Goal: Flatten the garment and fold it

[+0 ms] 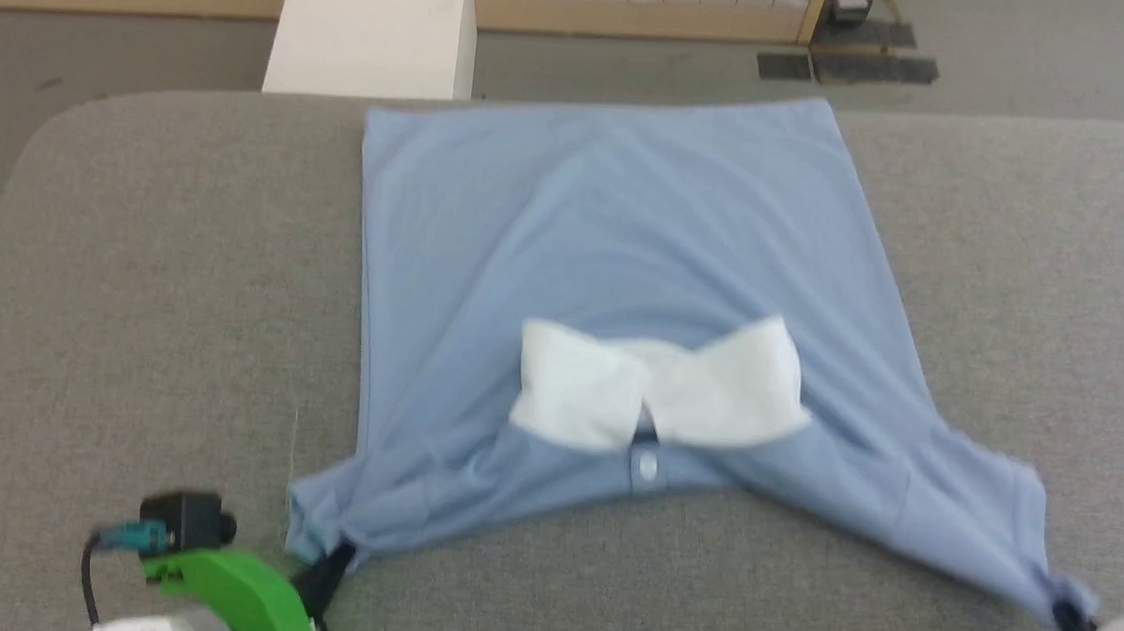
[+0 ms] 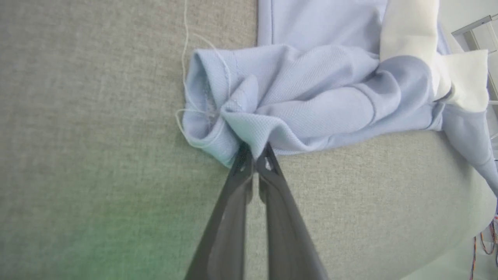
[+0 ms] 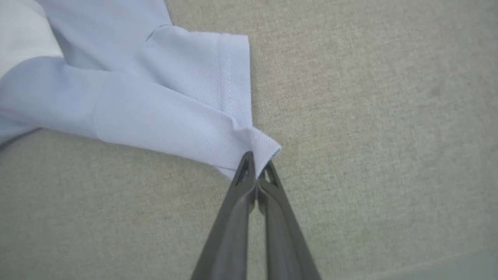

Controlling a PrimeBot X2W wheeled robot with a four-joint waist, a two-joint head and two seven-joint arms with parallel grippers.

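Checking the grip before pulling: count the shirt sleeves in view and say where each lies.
2. One sleeve, bunched, at the garment's near left corner, pinched by the left gripper; the other sleeve, stretched, at its near right, pinched by the right gripper.

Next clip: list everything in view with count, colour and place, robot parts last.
shirt: one, light blue, spread on the table, collar end nearest the robot
collar: one, white, near the shirt's middle
table: one, grey fabric top, under the shirt
thread: one, white, loose beside the shirt's bunched near-left corner
block: one, white, behind the table's far edge
fence: one, wooden frame with white grid, far background
mats: about two, dark, on the floor at far right
left gripper: one, dark, shut on the shirt's near-left corner
right gripper: one, dark, shut on the shirt's near-right corner
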